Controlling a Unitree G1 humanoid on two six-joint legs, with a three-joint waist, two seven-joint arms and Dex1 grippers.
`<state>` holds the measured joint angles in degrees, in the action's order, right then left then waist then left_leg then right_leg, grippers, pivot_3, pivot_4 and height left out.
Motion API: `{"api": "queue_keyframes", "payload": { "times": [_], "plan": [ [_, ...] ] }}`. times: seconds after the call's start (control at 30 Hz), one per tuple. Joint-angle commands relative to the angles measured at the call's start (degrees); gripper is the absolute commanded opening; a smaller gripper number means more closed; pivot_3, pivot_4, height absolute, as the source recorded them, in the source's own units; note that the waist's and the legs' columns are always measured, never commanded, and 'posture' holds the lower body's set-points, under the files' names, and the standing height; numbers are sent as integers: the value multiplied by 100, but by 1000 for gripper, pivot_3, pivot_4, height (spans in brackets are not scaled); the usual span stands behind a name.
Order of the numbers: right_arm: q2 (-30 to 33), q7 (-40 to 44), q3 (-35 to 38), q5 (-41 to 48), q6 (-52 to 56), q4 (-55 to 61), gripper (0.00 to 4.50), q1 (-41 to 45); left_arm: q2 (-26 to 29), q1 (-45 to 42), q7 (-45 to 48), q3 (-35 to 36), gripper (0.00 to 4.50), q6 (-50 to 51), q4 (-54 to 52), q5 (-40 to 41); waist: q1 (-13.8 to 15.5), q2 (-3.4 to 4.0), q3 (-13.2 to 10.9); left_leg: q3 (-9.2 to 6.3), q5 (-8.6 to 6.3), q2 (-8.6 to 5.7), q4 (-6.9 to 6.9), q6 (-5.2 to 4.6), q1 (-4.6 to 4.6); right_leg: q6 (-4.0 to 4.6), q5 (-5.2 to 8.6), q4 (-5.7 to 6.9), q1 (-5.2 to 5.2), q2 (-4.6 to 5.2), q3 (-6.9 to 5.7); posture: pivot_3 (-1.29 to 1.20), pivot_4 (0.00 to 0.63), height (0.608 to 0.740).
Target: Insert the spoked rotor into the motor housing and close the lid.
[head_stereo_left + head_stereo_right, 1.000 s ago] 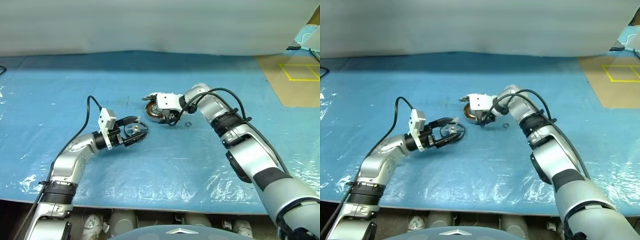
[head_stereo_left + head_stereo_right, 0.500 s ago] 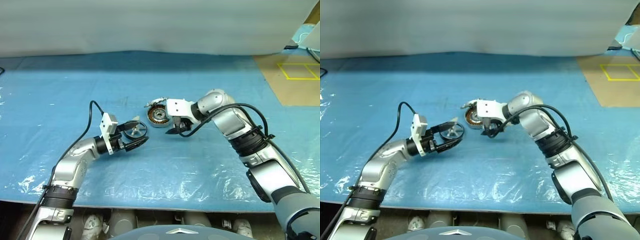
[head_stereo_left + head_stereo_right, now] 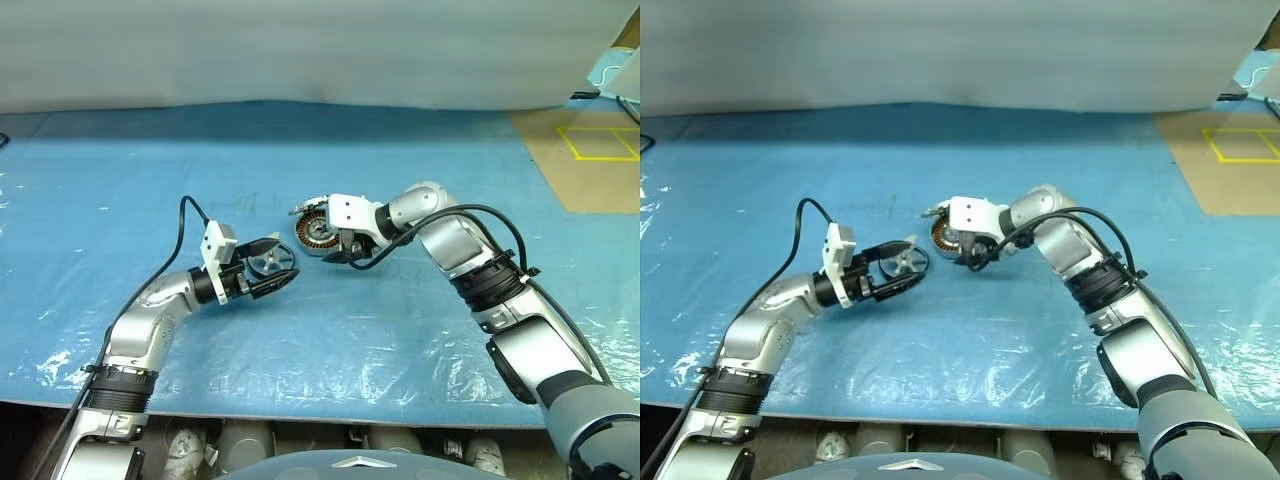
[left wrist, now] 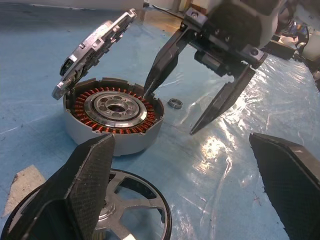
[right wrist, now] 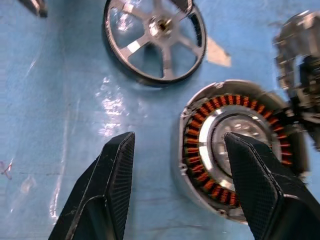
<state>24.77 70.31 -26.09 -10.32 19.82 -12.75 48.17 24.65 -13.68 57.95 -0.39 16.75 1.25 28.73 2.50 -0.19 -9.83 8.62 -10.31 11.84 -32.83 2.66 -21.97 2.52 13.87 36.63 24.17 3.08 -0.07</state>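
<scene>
Now the right gripper [image 3: 345, 256], its fingers spread and empty, is moving back toward the motor housing [image 3: 317, 233], whose lid [image 4: 95, 44] is standing open. The left gripper [image 3: 277, 263], wide apart, is staying around the spoked rotor [image 3: 269, 264] on the sheet, not yet lifted. A small ring [image 4: 175, 103] is lying beside the housing.

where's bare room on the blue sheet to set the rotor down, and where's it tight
Free: the wide stretch of blue sheet nearer the robot, between the two arms, and the far strip toward the grey wall. Tight: the middle, where the rotor inside the open left tool, the housing, its raised lid, a small ring and the open right tool cluster.
</scene>
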Motion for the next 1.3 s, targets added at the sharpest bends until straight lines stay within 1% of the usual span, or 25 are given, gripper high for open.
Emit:
{"api": "queue_keyframes", "payload": {
  "times": [0.03,0.37,0.4,0.47,0.7,0.83,1.0,1.1,1.3],
  "plan": [
    [-100,-216,5,-28,-284,-236,2940,189,32,-48,27,80,4500,-75,-119,19,2,0,0,0,0,0,-1,0,0,0,0,1,0,0,0,0,150,740],
    [-147,-353,-115,-233,-816,-863,2940,268,-31,22,-46,56,4500,-127,-171,-4,5,0,0,0,0,0,-3,0,-2,0,0,0,0,1,0,0,150,740],
    [-151,-346,-116,-240,-840,-896,3315,285,-33,27,-57,55,4500,-115,-194,3,4,0,0,0,0,0,-4,0,-2,0,0,1,0,1,0,0,150,740],
    [-168,-348,-118,-256,-870,-947,3815,321,-32,35,-72,49,4500,-93,-228,12,2,0,0,0,0,0,-5,0,-2,0,0,3,0,0,0,0,150,740],
    [-215,-377,-84,-271,-962,-1097,3815,403,-49,-2,-122,17,4500,-44,-267,24,3,0,0,0,0,0,-12,-1,-3,0,0,4,0,0,0,0,150,740],
    [-325,-304,127,-21,-780,-1065,3815,559,-35,42,-135,32,4500,-18,-323,41,-5,0,0,0,0,1,-12,-1,-3,0,0,5,0,0,0,0,150,740],
    [-378,-314,167,58,-737,-1115,3815,647,-28,121,-137,43,4500,-9,-375,41,5,0,0,0,0,1,-12,-1,-4,0,0,5,0,0,0,0,150,740],
    [-421,-565,37,-201,-988,-1486,3815,676,-29,141,-132,44,4500,-27,-369,34,5,0,0,0,0,1,-12,-1,-4,0,0,5,0,0,0,0,150,740],
    [-468,-791,-138,-476,-1311,-1918,3815,632,-32,118,-133,55,4500,-56,-314,17,4,0,0,0,0,1,-13,0,-5,1,0,5,0,0,-1,0,150,740]
  ]
}}
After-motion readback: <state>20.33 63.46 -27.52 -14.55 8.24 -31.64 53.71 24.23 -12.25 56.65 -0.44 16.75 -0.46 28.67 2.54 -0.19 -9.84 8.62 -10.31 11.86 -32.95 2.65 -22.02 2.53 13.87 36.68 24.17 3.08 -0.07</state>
